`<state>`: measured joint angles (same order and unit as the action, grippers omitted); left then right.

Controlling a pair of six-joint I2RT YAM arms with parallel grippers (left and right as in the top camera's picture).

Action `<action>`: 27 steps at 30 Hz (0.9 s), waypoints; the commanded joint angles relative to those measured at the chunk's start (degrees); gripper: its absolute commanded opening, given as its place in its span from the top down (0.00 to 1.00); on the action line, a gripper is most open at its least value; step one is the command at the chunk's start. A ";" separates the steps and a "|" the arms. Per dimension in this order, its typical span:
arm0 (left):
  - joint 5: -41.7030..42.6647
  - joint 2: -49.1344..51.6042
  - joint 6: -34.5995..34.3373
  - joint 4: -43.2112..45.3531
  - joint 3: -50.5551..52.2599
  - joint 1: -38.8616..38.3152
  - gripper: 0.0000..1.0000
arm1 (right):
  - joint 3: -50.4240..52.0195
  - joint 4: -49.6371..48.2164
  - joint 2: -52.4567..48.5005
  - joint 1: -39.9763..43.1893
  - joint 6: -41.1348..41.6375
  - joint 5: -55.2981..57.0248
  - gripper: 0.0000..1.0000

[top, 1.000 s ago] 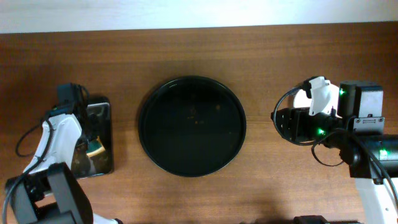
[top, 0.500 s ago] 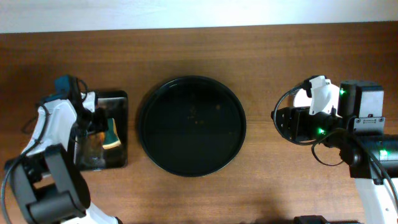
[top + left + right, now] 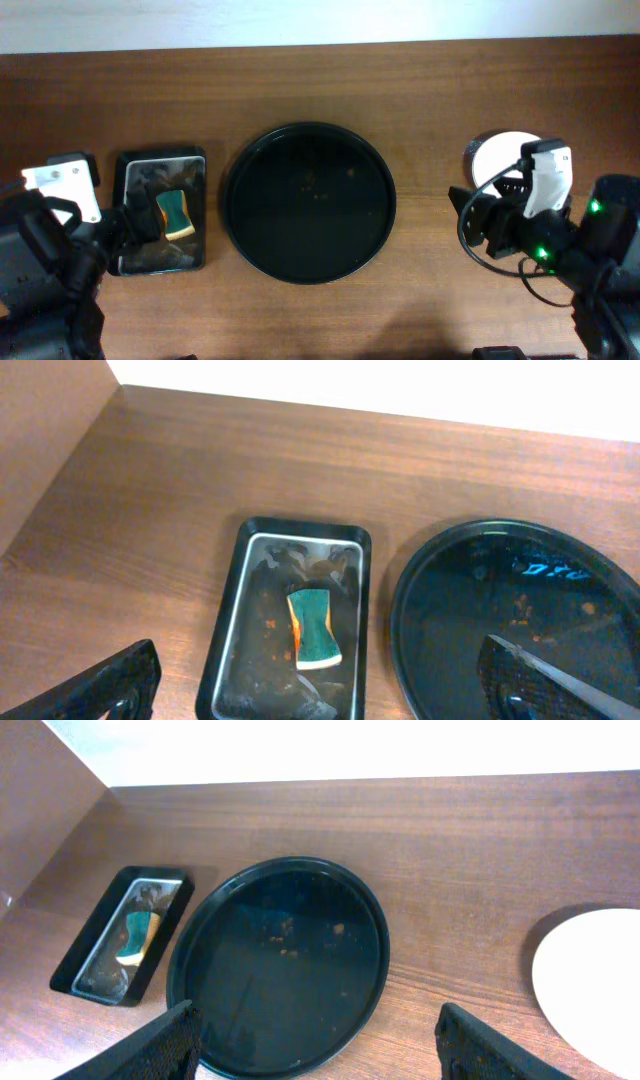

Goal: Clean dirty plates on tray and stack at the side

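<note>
The left hand [image 3: 315, 660] is hanging with its fingers spread wide and gripping nothing. The right hand [image 3: 315, 1020] is likewise gaping open and empty.

The round black tray [image 3: 270, 230] is lying just ahead of the right hand and slightly to its left. It is carrying no plates, only a few orange crumbs [image 3: 338, 929]. The white plates [image 3: 500, 153] are sitting on the desk [image 3: 420, 90] close to the right hand's right side. The arm is partly covering them, so how many are stacked there cannot be told.

Just ahead of the left hand, a small rectangular tray [image 3: 235, 630] is holding the green-and-orange sponge [image 3: 314, 627].

Judging from this, the job is looking finished or nearly so, with the tray emptied and the sponge parked. The next move is probably calling for no more than confirming that the stack is complete and drawing both arms clear.

No brand, label or legible writing is showing anywhere; a bluish glint on the black tray is too faint to read.
</note>
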<state>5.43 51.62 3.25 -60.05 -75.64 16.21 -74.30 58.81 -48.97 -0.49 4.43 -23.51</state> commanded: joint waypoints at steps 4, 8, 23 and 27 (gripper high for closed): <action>1.25 0.13 -0.20 -2.89 0.04 -0.07 0.01 | -0.39 1.33 0.33 -0.31 -0.57 -0.52 0.01; 1.22 0.13 -0.20 -2.89 0.04 -0.07 0.01 | -0.39 3.37 1.05 -0.26 -3.21 2.73 0.01; 1.25 0.13 -0.20 -2.89 0.04 -0.07 0.01 | 50.80 -29.92 38.21 -0.15 -27.91 4.70 0.01; 1.25 0.13 -0.20 -2.89 0.04 -0.07 0.01 | 64.00 -36.81 48.30 -0.15 -16.68 11.63 0.01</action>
<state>5.85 51.96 3.25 -63.07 -75.59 16.21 -15.35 23.11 -5.69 -0.47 -20.99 -17.93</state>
